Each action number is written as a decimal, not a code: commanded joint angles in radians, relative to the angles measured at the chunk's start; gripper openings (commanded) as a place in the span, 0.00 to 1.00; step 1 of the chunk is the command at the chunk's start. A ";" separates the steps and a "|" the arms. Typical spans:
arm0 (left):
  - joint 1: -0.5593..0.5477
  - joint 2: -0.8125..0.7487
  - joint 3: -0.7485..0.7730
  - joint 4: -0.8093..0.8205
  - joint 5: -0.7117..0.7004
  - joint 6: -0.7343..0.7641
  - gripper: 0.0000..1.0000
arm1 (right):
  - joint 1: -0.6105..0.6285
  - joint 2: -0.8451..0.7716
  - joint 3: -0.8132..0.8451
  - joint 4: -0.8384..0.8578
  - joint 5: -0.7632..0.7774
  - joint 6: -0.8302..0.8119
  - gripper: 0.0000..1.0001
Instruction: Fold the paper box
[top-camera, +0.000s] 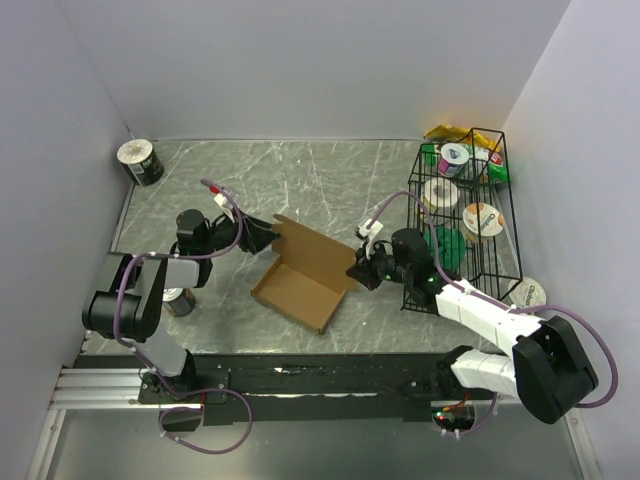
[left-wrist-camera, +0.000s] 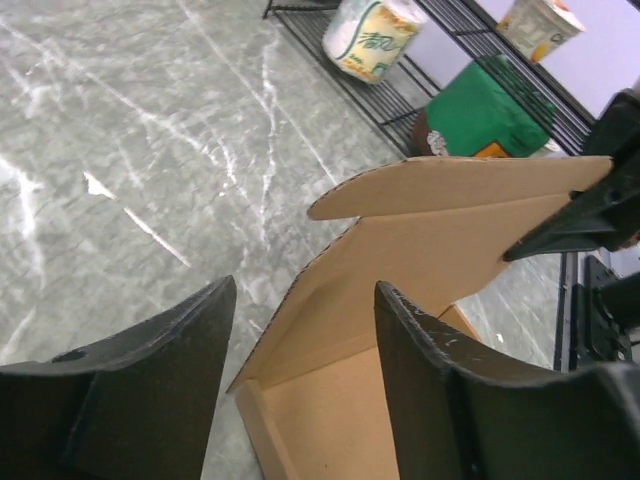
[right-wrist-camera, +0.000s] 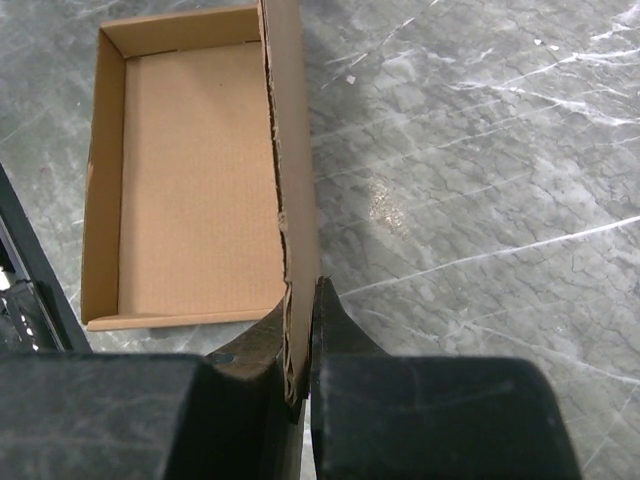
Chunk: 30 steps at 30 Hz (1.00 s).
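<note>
Folding paper box (top-camera: 298, 290) lid, mid-frame: pinched in right claw (top-camera: 360, 268), left claw (top-camera: 266, 238) poised open alongside; likely next required lowering lid shut.

The left arm (top-camera: 140, 290) folds up from its base, elbow bent and wrist level. The left gripper (top-camera: 262, 237) points to the right, its fingers (left-wrist-camera: 170, 370) apart and clamping nothing. The right arm (top-camera: 480, 310) stretches low to the left, and the right gripper (top-camera: 358, 272) pinches tight on the raised flap of the paper box (top-camera: 300, 290).
</note>
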 joint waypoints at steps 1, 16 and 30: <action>-0.012 0.024 0.010 0.108 0.074 -0.024 0.62 | -0.008 -0.014 0.051 -0.015 -0.013 -0.017 0.00; -0.073 -0.050 -0.018 0.005 -0.050 0.072 0.29 | -0.011 0.006 0.061 0.000 0.015 -0.010 0.00; -0.268 -0.271 -0.131 -0.159 -0.542 0.209 0.01 | -0.009 -0.055 0.035 0.011 0.217 0.157 0.13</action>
